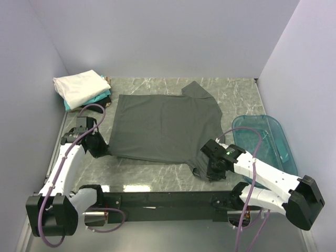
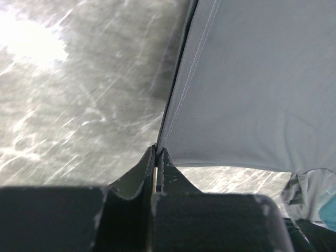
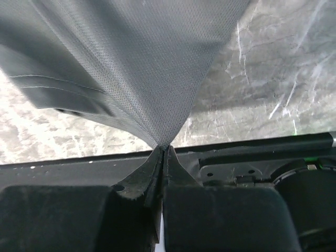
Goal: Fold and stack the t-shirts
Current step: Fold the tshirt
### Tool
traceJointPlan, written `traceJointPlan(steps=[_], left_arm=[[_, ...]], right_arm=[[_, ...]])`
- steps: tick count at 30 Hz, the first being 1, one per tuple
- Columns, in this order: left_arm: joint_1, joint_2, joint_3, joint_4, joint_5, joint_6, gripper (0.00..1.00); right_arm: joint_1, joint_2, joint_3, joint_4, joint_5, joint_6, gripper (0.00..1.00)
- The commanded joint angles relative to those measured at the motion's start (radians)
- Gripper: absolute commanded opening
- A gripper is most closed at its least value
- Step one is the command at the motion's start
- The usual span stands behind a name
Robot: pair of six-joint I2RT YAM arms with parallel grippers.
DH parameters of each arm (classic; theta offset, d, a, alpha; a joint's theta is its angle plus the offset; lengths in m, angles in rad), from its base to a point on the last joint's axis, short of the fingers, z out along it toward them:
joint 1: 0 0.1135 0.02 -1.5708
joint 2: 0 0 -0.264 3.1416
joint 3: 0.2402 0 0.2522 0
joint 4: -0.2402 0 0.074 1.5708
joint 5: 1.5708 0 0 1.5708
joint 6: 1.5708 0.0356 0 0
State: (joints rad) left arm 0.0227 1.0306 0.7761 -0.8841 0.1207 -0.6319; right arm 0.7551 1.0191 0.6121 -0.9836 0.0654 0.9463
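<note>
nearest me, at 5 o'clock, my r gripper is clenched on the grey shirt's near-right corner, w/ the cloth bunched there. at 8 o'clock my l gripper is pinched tight on the near-left hem corner. i see the shirt mostly flat on the table, one sleeve pointing to 1 o'clock. the tub sits at 3 o'clock, near the shirt's right edge. far back at 10 o'clock is a folded stack: white shirt atop a teal one.
</note>
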Motion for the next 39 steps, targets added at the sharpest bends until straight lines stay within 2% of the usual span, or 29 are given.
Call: traceJointPlan(steps=[1,9,17,26,39], left_arm=[[0.006,-0.027,0.008,-0.059,-0.055,0.005,0.01],[0.011,0.074,0.060,0.036,0.022,0.008,0.01],[0.011,0.242,0.167,0.105,0.053,0.029,0.01],[0.019,0.367,0.276,0.134,0.043,0.028,0.01],[0.049,0.534,0.416,0.145,0.028,0.044,0.01]], right_arm=[[0.009,-0.014,0.075,-0.066,0.048,0.017,0.00],[0.000,0.091,0.276,-0.104,0.123,-0.043,0.00],[-0.102,0.271,0.420,-0.023,0.163,-0.167,0.00],[-0.236,0.430,0.578,0.016,0.185,-0.303,0.00],[-0.323,0.673,0.859,-0.004,0.197,-0.412,0.00]])
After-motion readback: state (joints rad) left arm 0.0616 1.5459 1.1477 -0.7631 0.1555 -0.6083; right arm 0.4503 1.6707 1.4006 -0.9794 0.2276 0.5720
